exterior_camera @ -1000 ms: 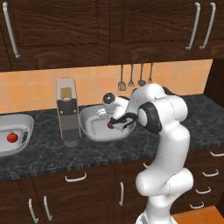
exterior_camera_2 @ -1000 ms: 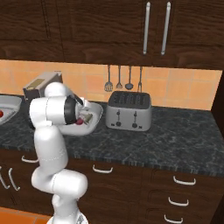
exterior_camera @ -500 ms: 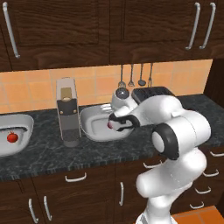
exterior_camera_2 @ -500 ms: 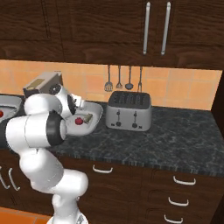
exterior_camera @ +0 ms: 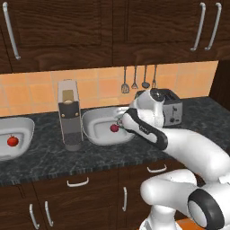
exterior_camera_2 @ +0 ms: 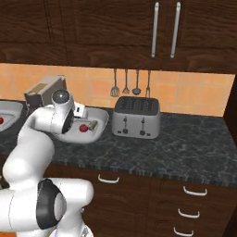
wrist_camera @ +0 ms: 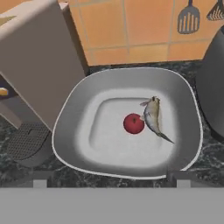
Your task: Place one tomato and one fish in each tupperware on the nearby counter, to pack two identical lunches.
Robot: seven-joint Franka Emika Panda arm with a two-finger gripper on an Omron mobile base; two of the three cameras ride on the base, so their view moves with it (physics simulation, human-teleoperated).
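One pale grey tupperware (raised rim) holds tomato, fish.

I see a tomato touching a fish in the tray between coffee machine and toaster; another tomato sits in the far-left tray.

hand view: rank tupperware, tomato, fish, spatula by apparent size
1. tupperware, by far the largest
2. fish
3. spatula, cut off by the top edge and farther away, so unsure against the fish
4. tomato
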